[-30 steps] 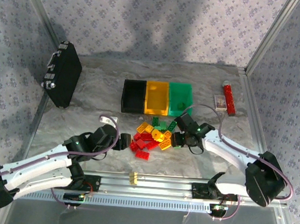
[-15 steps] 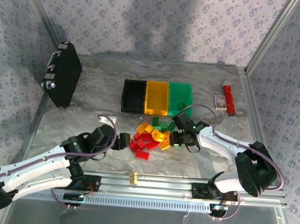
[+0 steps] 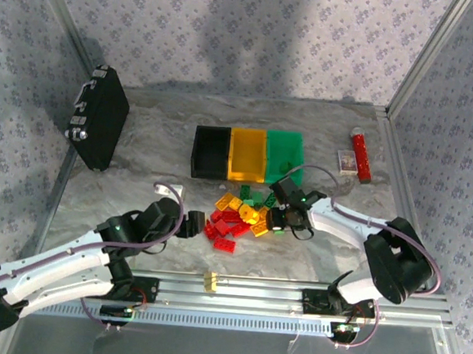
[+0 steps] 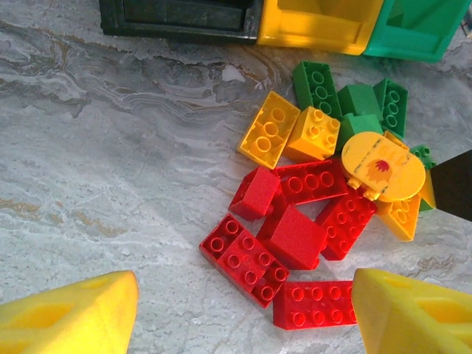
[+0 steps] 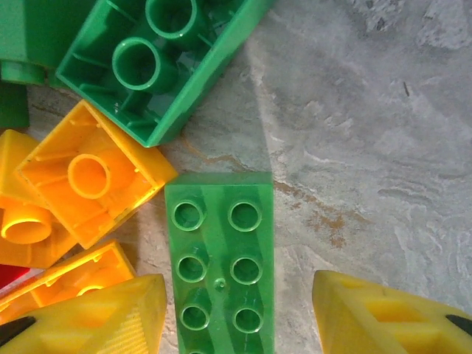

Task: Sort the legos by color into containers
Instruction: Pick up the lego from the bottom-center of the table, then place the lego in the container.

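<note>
The legos (image 3: 238, 214) lie in a mixed red, yellow-orange and green pile in front of the containers: black (image 3: 210, 152), orange-yellow (image 3: 248, 155) and green (image 3: 285, 155) bins in a row. My left gripper (image 3: 193, 223) stands open at the pile's left edge. In the left wrist view its yellow fingers (image 4: 66, 313) flank two red bricks (image 4: 254, 258) without touching them. My right gripper (image 3: 278, 220) is low at the pile's right edge. It is open around a green brick (image 5: 221, 258) lying studs up; the left finger (image 5: 88, 317) is almost against it and the right finger (image 5: 383, 313) stands apart.
A flat black case (image 3: 98, 117) stands at the far left. A red cylinder (image 3: 359, 154) and a small box (image 3: 347, 160) lie at the far right. A metal rail (image 3: 277, 291) with a tiny yellow block (image 3: 209, 281) crosses the near edge. Frame posts and walls enclose the table.
The right gripper has slid a little left toward the pile's edge and its jaws have narrowed slightly. The left arm has barely moved.
</note>
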